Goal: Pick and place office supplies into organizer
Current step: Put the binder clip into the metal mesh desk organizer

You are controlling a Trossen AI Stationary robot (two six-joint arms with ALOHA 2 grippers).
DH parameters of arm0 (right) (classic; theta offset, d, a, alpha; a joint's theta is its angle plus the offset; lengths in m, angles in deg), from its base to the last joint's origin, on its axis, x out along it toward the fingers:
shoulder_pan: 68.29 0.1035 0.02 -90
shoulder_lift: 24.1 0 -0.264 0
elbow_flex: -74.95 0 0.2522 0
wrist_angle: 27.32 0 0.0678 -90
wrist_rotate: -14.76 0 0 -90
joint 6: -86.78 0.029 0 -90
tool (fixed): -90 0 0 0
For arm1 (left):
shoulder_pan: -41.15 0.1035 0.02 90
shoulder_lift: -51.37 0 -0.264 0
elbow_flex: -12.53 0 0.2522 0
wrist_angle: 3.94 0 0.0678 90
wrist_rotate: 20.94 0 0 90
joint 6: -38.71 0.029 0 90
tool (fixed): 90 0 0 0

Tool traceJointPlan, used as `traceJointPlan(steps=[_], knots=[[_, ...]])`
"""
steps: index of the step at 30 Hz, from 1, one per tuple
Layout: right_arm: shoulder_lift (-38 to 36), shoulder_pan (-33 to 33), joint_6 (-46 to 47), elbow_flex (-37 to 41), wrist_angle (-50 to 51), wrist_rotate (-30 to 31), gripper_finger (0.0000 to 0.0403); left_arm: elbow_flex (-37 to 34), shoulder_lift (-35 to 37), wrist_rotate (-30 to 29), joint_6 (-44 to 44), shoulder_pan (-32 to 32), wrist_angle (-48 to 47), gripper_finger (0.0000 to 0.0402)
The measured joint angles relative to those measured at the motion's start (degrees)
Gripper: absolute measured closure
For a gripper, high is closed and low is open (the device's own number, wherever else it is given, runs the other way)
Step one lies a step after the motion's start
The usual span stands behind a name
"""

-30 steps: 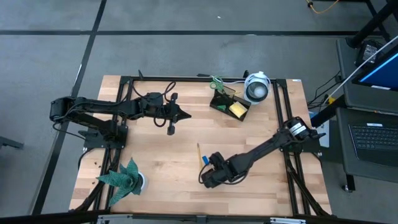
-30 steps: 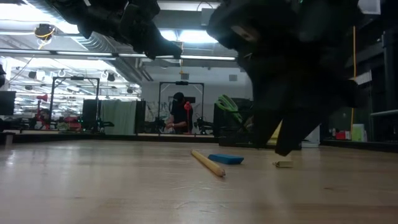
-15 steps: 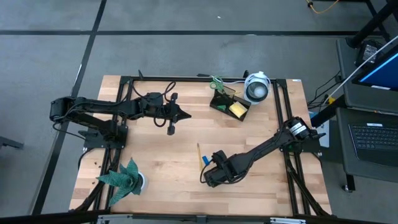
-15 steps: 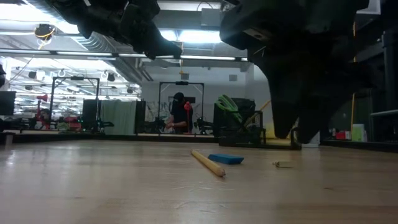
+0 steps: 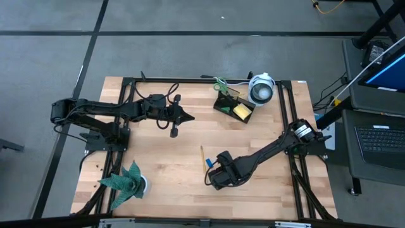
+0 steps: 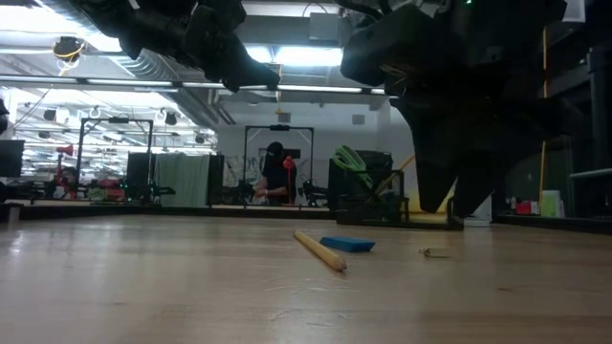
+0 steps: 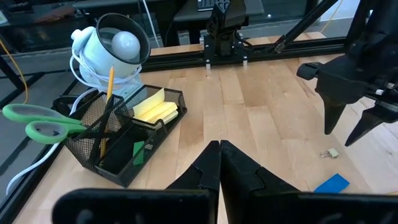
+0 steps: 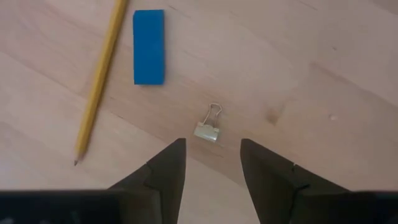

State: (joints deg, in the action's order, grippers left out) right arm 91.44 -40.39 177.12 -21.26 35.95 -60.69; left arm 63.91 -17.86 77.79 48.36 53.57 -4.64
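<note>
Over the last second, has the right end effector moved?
Yes. In the low view the right end effector has lifted and drifted right, clear of the binder clip it was nearly touching. Its jaws stand open above it.

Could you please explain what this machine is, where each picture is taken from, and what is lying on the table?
These are two dark robot arms at a wooden table, each ending in two fingers. One picture looks straight down from above, one looks level across the tabletop, and two come from cameras on the wrists.

The left gripper hangs above the table's far half, fingers shut and holding nothing. The right gripper hovers, fingers open, just over a small binder clip; it holds nothing.

Beside the clip lie a blue block and a yellow pencil. At the table's far edge stands a black mesh organizer, already holding green-handled scissors, a yellow sticky-note pad and a pencil. Behind it sits a round white device, and a green paper plant stands at the near left corner.
</note>
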Motion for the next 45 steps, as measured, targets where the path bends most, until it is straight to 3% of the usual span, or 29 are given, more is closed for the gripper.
traceJointPlan(steps=[16, 45], knots=[[2.72, 0.04, 0.83, 0.38, -2.60, 1.88, 0.0246, 0.00, 0.00, -0.02, -0.04, 0.00, -0.04, 0.0400], [4.25, -0.99, 0.92, 0.27, -1.22, -1.32, 0.0246, 0.00, -0.02, -0.02, -0.04, 0.00, -0.11, 0.0396]])
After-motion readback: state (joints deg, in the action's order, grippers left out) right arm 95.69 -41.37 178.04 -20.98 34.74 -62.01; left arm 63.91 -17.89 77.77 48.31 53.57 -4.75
